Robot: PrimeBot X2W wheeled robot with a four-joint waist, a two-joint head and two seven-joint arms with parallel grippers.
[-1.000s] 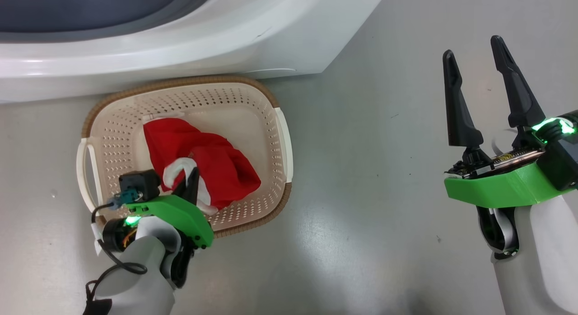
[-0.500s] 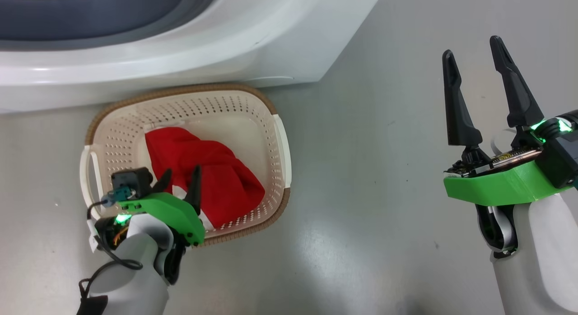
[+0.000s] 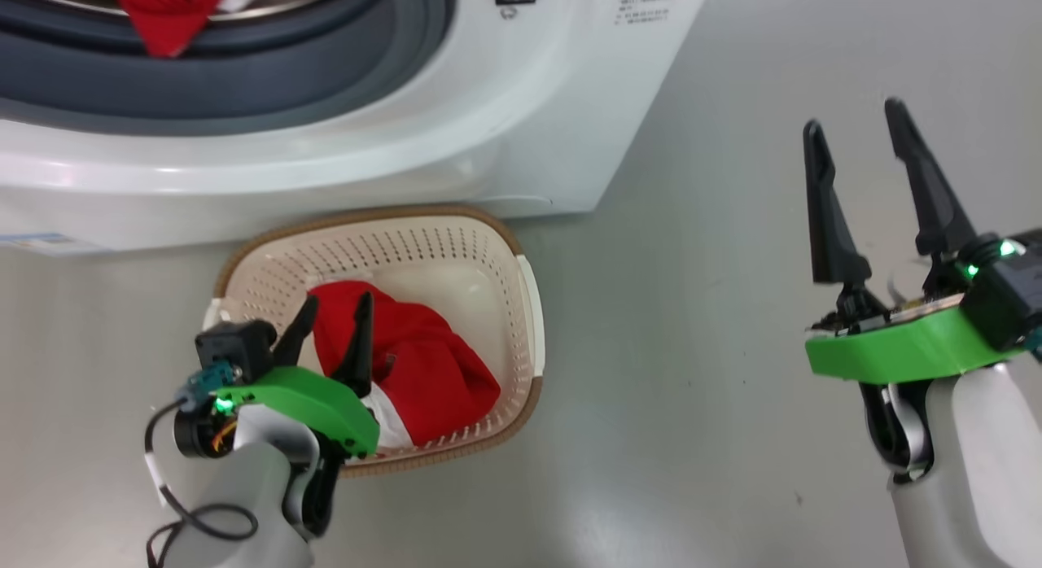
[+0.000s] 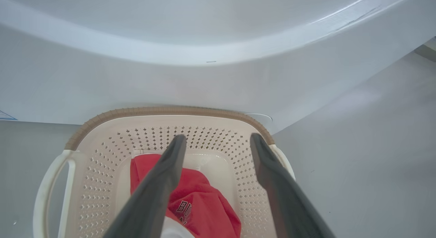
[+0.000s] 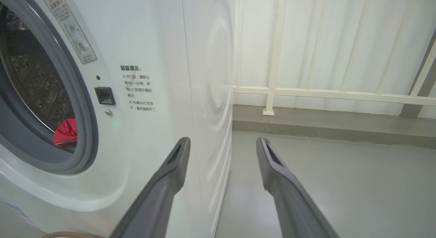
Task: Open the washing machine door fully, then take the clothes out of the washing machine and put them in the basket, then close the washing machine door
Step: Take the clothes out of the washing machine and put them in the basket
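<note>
The white washing machine (image 3: 456,145) stands open at the top of the head view, its grey rubber ring (image 3: 244,72) around the drum; its door is out of view. Red clothes (image 3: 167,15) lie at the drum's lip, the red clothes (image 5: 66,132) also showing in the right wrist view. The basket (image 3: 366,220) sits on the floor against the machine, holding a red garment (image 3: 431,373) with white trim. My left gripper (image 3: 336,308) hangs open just above that garment (image 4: 201,200), nothing between its fingers. My right gripper (image 3: 853,120) is open and empty, far right of the basket.
Bare grey floor (image 3: 692,348) stretches between the basket and my right arm. The door latch socket (image 5: 104,94) sits right of the drum opening. A white railing (image 5: 272,91) and wall stand behind the machine's right side. A small blue label (image 3: 41,242) marks the machine's lower front.
My left gripper opened, let go of the red garment in the basket and lifted slightly. The head camera tilted up, bringing the drum opening and its clothes into view.
</note>
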